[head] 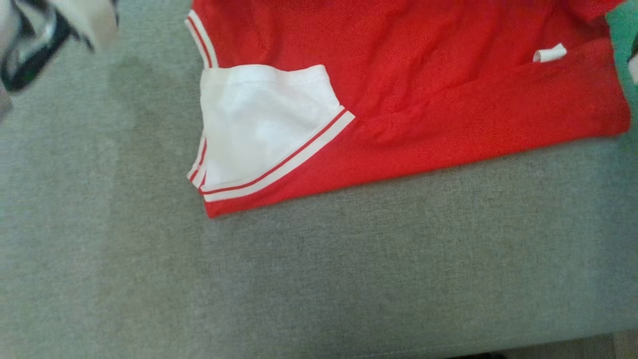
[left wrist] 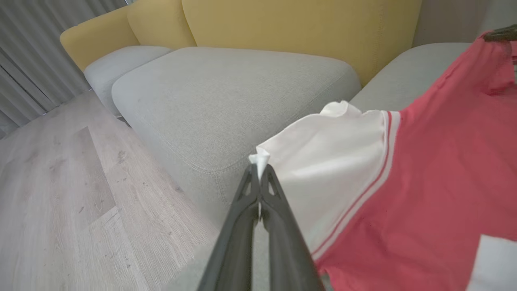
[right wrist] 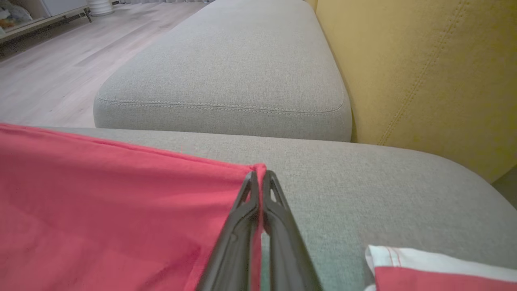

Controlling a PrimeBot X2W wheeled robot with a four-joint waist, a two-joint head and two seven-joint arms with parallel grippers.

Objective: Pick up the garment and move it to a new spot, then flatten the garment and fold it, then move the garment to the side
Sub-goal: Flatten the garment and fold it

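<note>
Red garment point(head: 423, 99) spread across the grey sofa cushion point(head: 299, 279), with its white sleeve point(head: 259, 119) and striped trim at the end toward the robot's left. The left gripper point(left wrist: 259, 169) has its fingers pinched tight on a white corner of that sleeve, a tuft of cloth poking out just past the tips. On the other side, the right gripper point(right wrist: 260, 178) is clamped on a red corner, the hem running away from it (fairly taut, by the look). Yellow backrest point(right wrist: 424, 72) behind, wooden floor point(left wrist: 60, 182) off the cushion's edge.
</note>
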